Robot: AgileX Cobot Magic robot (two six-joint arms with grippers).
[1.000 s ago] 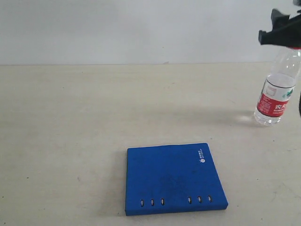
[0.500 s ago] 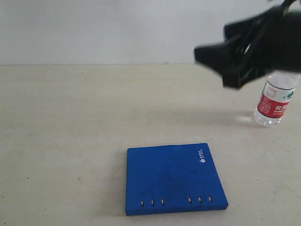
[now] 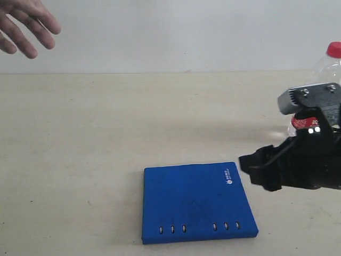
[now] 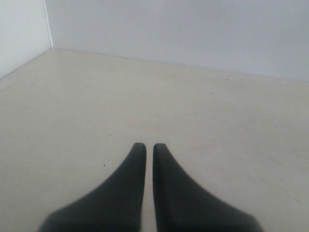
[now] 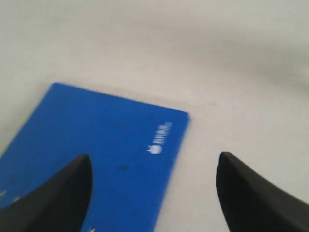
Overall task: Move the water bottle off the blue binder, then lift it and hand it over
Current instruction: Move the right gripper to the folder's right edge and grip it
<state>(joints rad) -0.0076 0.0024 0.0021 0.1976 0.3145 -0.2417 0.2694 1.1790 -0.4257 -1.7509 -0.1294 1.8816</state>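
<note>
The blue binder (image 3: pixel 197 202) lies flat on the table near the front, its white logo toward the right. It fills the lower left part of the right wrist view as the blue binder (image 5: pixel 96 145). The water bottle (image 3: pixel 329 66) stands upright on the table at the far right, off the binder; only its red cap and clear shoulder show above my right arm. My right gripper (image 3: pixel 254 166) hangs low at the binder's right edge, open and empty; its jaws (image 5: pixel 154 159) straddle the binder's corner. My left gripper (image 4: pixel 149 145) is shut on nothing over bare table.
A person's open hand (image 3: pixel 24 26) reaches in at the top left of the exterior view. The beige table (image 3: pixel 106 133) runs back to a white wall. My right arm's camera housing (image 3: pixel 309 98) stands in front of the bottle.
My right arm has swung down from beside the bottle's top to the binder's right edge, staying open. The bottle has stayed put. A hand has appeared at the top left.
</note>
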